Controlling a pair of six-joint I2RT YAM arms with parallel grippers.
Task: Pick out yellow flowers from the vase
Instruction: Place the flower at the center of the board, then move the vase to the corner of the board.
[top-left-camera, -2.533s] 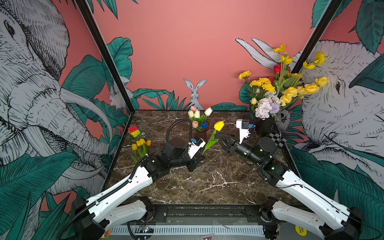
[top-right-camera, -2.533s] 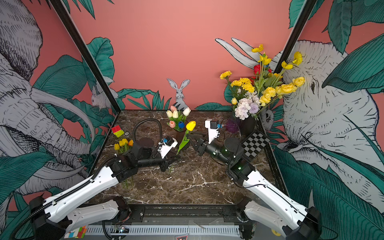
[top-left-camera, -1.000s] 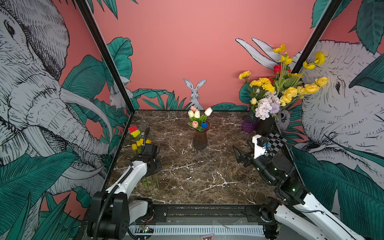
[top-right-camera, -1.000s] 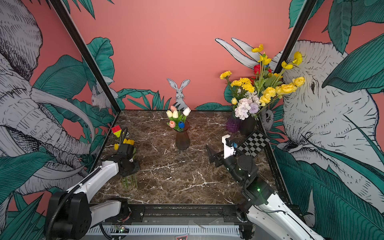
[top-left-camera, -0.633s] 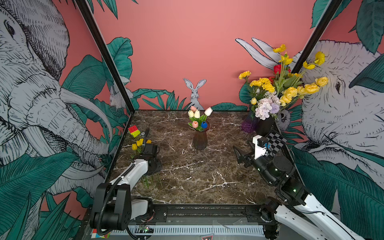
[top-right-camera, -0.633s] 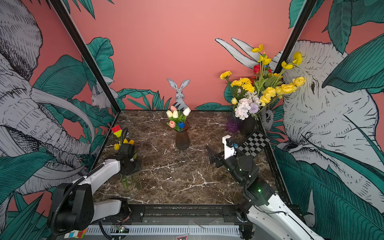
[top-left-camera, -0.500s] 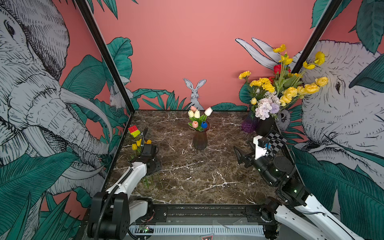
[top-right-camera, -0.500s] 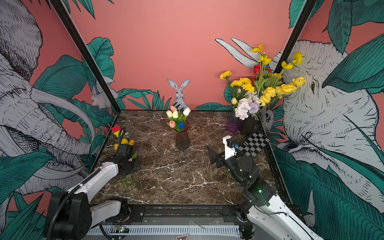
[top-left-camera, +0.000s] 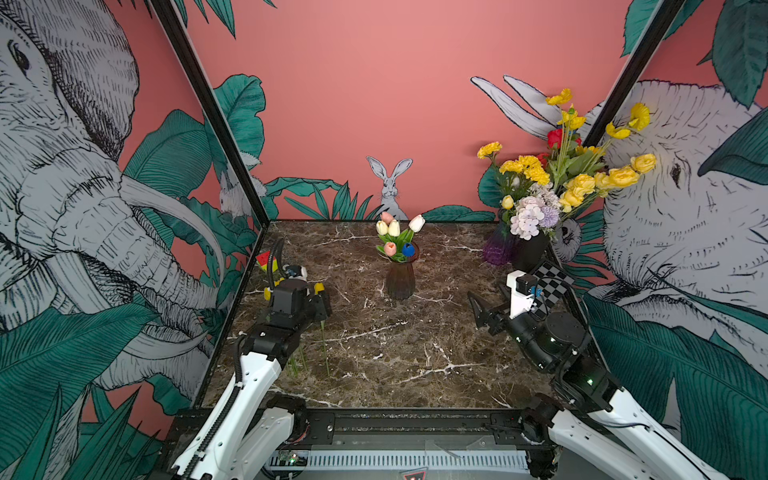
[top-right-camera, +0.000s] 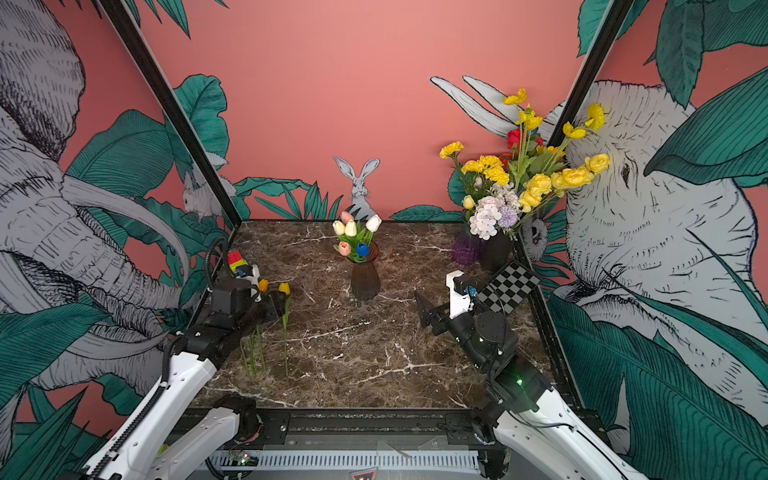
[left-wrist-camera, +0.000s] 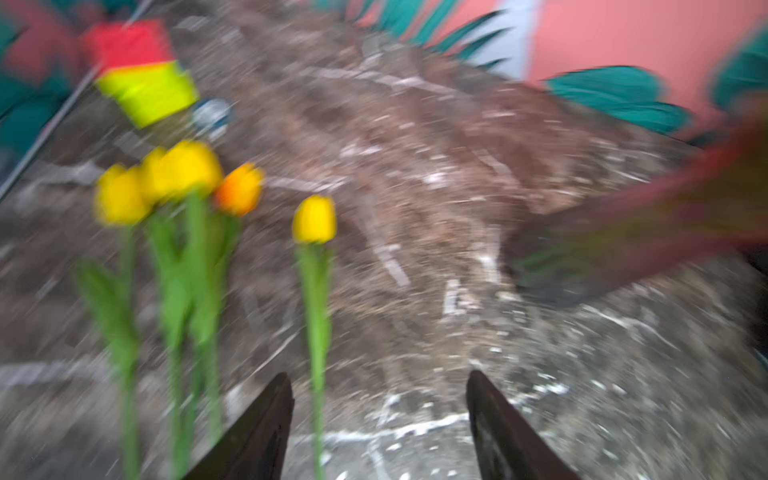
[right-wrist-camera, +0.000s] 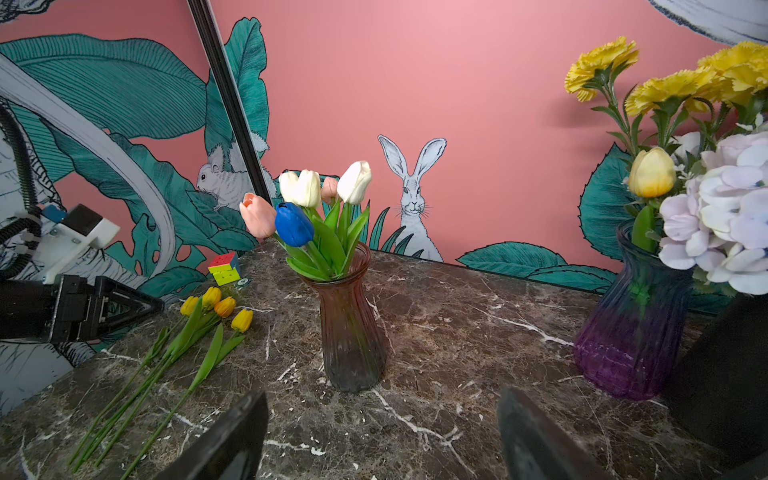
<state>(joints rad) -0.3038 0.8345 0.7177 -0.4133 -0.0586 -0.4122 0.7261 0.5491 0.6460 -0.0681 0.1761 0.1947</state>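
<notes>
The brown glass vase (top-left-camera: 400, 279) (right-wrist-camera: 351, 328) stands mid-table and holds white, pink and blue tulips. Several yellow flowers (right-wrist-camera: 216, 305), tulips on long green stems, lie flat at the table's left side; in both top views my arm partly covers them (top-left-camera: 319, 287) (top-right-camera: 284, 288). My left gripper (left-wrist-camera: 378, 376) (top-right-camera: 270, 309) is open and moving, well above the table. One stem (left-wrist-camera: 318, 332) runs on the table below, close inside one fingertip, and it is free. My right gripper (right-wrist-camera: 382, 395) (top-left-camera: 488, 297) is open and empty, right of the vase and pointing at it.
A colour cube (top-left-camera: 266, 261) sits at the left wall behind the laid tulips. At the back right stand a purple vase (right-wrist-camera: 631, 349) with one yellow tulip (right-wrist-camera: 651, 172) and a black vase (top-left-camera: 532, 249) with a big yellow, red and lilac bouquet. A checkerboard (top-left-camera: 552, 286) is nearby.
My left gripper has opened and let go of the yellow tulip, which now lies beside the others. The left arm has moved far from the middle toward the left side. The right arm has moved to the right and down.
</notes>
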